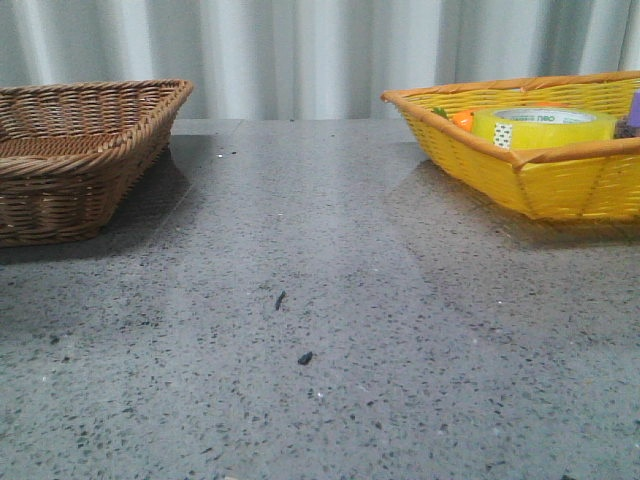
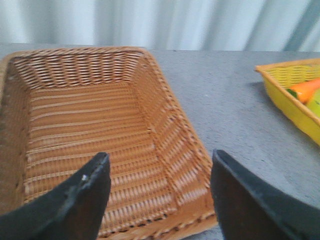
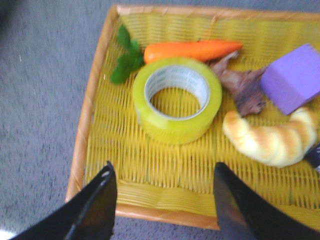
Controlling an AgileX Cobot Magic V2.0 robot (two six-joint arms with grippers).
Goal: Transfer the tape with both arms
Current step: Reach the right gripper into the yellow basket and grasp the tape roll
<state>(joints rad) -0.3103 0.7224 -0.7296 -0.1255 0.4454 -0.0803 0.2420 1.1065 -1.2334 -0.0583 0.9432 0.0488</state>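
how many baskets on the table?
2. A brown basket at the table's left, seen empty from the left wrist, and a yellow basket at the right holding the tape and other items. More may sit out of view.

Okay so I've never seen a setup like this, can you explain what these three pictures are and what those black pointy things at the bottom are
This is a two-armed robot at a grey table. One picture looks forward over the table; the other two come from cameras on each wrist. The black points are the fingers of each arm's grasping tool, both open and holding nothing. The left tool hovers over an empty brown basket. The right tool hovers over a yellow basket holding a roll of yellow-green tape, lying flat, plus a carrot, a croissant and a purple block.
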